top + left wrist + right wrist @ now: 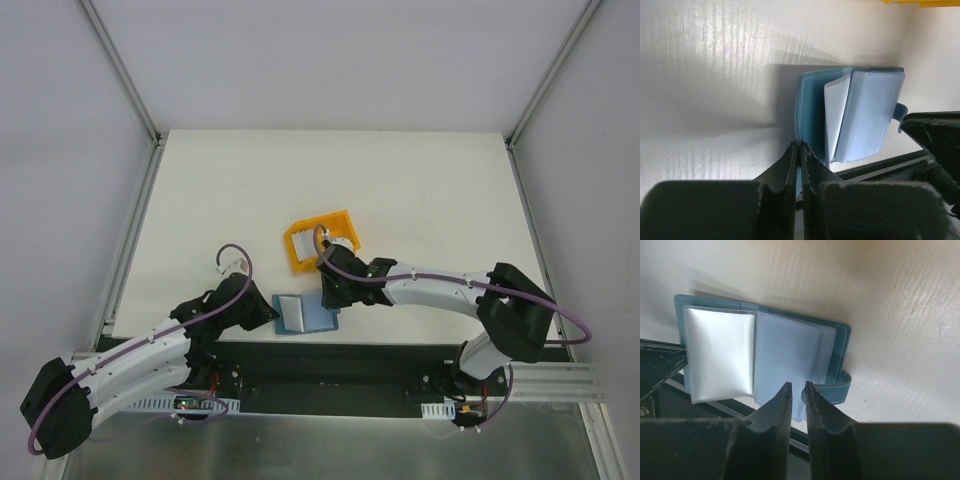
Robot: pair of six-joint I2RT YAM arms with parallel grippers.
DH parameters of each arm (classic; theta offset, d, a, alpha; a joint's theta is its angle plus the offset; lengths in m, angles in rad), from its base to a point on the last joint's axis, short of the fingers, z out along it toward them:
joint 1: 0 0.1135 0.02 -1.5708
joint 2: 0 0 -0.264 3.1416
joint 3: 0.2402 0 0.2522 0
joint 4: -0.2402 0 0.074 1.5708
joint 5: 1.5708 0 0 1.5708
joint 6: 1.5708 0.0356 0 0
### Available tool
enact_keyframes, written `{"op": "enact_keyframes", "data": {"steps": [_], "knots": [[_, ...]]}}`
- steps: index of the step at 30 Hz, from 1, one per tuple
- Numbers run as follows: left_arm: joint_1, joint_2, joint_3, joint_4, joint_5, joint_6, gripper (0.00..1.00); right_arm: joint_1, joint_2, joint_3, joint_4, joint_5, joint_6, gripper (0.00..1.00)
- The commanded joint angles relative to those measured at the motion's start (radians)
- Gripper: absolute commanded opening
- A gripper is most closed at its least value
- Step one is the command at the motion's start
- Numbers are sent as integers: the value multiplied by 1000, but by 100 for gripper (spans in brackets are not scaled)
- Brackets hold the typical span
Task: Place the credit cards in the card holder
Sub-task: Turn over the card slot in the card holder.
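Small flat teal-blue folding card holder (300, 314). Lies spread open, inside up, right at the near edge of the white table (420, 190), between the two arms. Shows lighter blue clear-plastic pocket leaves (787, 357) lifting from the spine, plus one leaf (717, 352) that looks silvery white; cannot tell whether a card sits inside it. Carries a snap tab (837, 385) curling out from the right cover.

Left gripper (800, 146). Clamps the left cover's outer edge, jaws pressed fully together on the teal material. Reaches in low from the left side.

Right gripper (796, 386). Hangs over the holder's right half with its black fingers a narrow slit apart, tips just beside the snap tab and above the near edge of the top leaf. Grasps nothing that shows; cannot tell whether the tips touch the plastic.

Yellow plastic bin (298, 262). Sits just behind the holder, skewed to the table's edges, beside the right wrist. Holds pale grey-white credit cards (340, 240), too small to count.

Leaves wide white tabletop behind the bin and out to both side rails. Offers almost nothing toward the arms: only the table edge and the dark base strip (350, 362) directly beside the holder.
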Motion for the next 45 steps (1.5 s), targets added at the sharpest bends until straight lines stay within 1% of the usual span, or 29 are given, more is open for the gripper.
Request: {"op": "enact_keyframes", "data": {"steps": [1, 5, 8, 10, 13, 16, 18, 19, 29, 31, 35, 38, 42, 43, 45], "knots": [[1, 2, -13, -24, -34, -14, 0, 3, 41, 28, -16, -19, 36, 20], [1, -6, -18, -24, -35, -17, 0, 3, 77, 31, -22, -41, 38, 19], [1, -7, -18, -26, -34, -16, 0, 5, 95, 39, -48, -25, 35, 19], [1, -7, -16, -24, -32, -16, 0, -1, 92, 32, -38, -33, 35, 20], [1, -6, -16, -24, -31, -13, 0, -4, 68, 35, -18, -21, 12, 25], [1, 1, -16, -24, -31, -8, 0, -20, 40, 57, -10, -27, -11, 33], [1, 7, -13, -24, -31, -6, 0, -29, 41, 74, -9, -31, -25, 38], [1, 5, -10, -24, -31, -6, 0, -34, 47, 77, -4, -37, -27, 39], [3, 1, -11, -24, -29, -8, 0, -50, 115, 39, 62, -104, 4, 40], [1, 2, -12, -24, -31, -8, 0, -52, 118, 22, 105, -152, 1, 40], [1, 4, -8, -24, -29, -5, 0, -58, 135, 26, 110, -182, 12, 40], [1, 2, -11, -24, -31, -6, 0, -58, 135, 31, 84, -160, 12, 40], [3, -4, -15, -26, -31, -11, 0, -58, 92, 9, 74, -119, 7, 42], [1, -4, -16, -24, -31, -11, 0, -61, 83, 12, 61, -81, 6, 42], [1, -6, -18, -24, -32, -11, 0, -63, 78, 12, 51, -73, -2, 42]]}}
